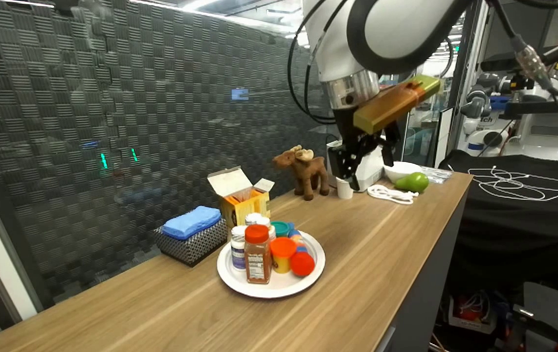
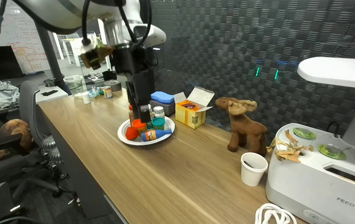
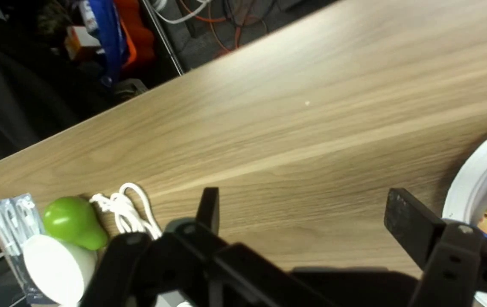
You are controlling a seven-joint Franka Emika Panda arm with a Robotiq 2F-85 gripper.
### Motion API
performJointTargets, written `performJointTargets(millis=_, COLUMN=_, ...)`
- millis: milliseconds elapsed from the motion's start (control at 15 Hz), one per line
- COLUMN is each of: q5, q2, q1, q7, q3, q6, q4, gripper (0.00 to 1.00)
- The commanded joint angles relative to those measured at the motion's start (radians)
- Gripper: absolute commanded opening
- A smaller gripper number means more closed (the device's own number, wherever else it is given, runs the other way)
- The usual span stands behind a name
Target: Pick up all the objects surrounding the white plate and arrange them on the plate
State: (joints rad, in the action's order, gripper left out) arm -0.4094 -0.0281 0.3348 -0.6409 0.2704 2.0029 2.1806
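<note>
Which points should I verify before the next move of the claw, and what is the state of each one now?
1. Claw open, nothing held: ok; it gapes wide in the wrist view.
2. Claw apart from the white plate: ok; it hangs above the table.
3. Red-capped jar and orange-lidded tub upright on the plate: ok.
4. All white bottles standing on the plate: cannot tell; the rear ones are partly hidden.
5. Blue bottle clear of the rim: cannot tell; its neck ends close by.
6. Everything wanted on the plate: cannot tell; the white cup stands off it, perhaps rightly.
</note>
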Motion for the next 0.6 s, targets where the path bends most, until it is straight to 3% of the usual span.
performJointTargets(millis=0, q5=0.021, q2=0.049, q1=-0.128, q7=0.166, q3=-0.147, q6=-0.206, q4=-0.111, gripper=1.0)
performJointTargets(millis=267, q5=0.035, q2=0.125, q1=-0.206, q7=0.295, q3=-0.219, q6=-0.256, q4=-0.13, gripper=1.0)
performJointTargets(millis=333, q5=0.014, q2=0.083, q1=-0.216, q7=0.235, q3=-0.236, q6=-0.232, q4=-0.124, gripper=1.0)
performJointTargets(millis=533, q5=0.017, q2=0.113, q1=-0.235, q7=0.274, q3=-0.246, q6=-0.24, q4=-0.125, gripper=1.0)
